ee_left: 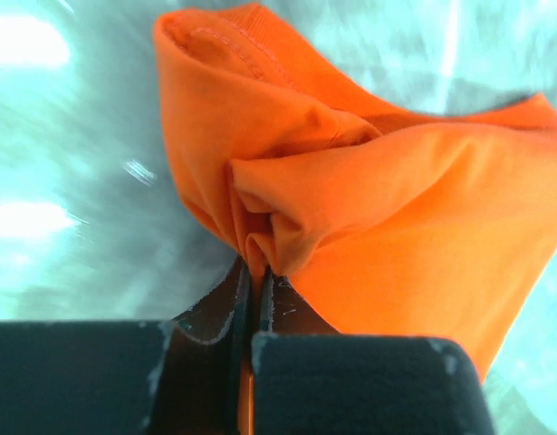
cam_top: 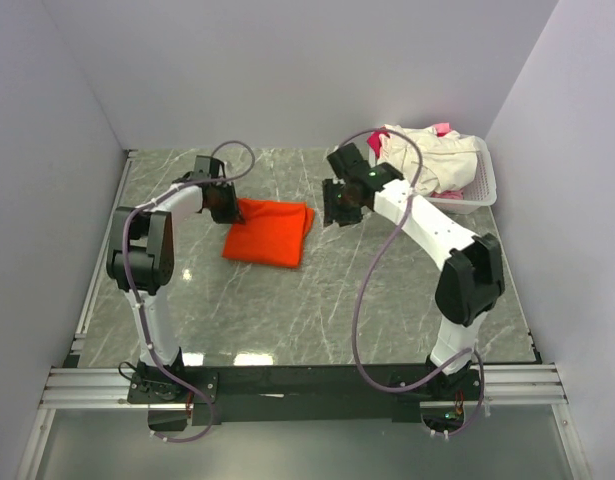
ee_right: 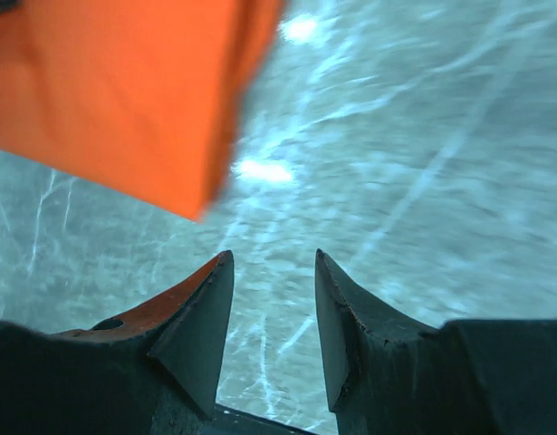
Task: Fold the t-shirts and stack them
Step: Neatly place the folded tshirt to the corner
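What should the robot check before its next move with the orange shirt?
1. Left gripper shut on the orange t-shirt: ok, the cloth is bunched in its pinch.
2. Right gripper open and empty: ok.
3. Right gripper holding the shirt too: not ok, it is over bare table beside the shirt's corner.
4. All layers caught in the left pinch: cannot tell.
5. Cream-white t-shirt and pink t-shirt out of the way in the basket: ok.
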Robot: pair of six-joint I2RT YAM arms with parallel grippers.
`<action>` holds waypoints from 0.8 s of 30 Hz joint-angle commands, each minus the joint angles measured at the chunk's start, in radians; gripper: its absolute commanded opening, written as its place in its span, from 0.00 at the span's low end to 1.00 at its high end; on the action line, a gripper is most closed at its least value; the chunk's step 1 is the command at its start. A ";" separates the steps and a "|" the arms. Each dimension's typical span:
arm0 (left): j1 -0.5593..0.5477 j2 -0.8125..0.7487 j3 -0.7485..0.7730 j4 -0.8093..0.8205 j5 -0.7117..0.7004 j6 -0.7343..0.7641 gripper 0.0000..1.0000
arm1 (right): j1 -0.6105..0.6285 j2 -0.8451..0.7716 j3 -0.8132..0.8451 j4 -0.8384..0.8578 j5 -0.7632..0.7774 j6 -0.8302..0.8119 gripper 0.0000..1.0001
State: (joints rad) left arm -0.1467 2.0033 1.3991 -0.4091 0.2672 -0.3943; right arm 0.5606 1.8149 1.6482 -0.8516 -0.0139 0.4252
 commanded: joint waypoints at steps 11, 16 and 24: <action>0.107 0.185 0.464 -0.137 -0.264 0.072 0.00 | -0.128 -0.055 0.101 -0.101 0.043 -0.101 0.48; 0.168 0.252 0.596 -0.175 -0.315 0.092 0.00 | -0.154 -0.042 0.111 -0.106 0.020 -0.147 0.48; 0.278 0.345 0.726 -0.211 -0.310 0.107 0.00 | -0.192 -0.048 0.082 -0.090 -0.017 -0.141 0.48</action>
State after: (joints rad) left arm 0.0860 2.3371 2.0804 -0.6106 -0.0242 -0.3107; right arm 0.3790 1.7710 1.7218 -0.9451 -0.0139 0.2974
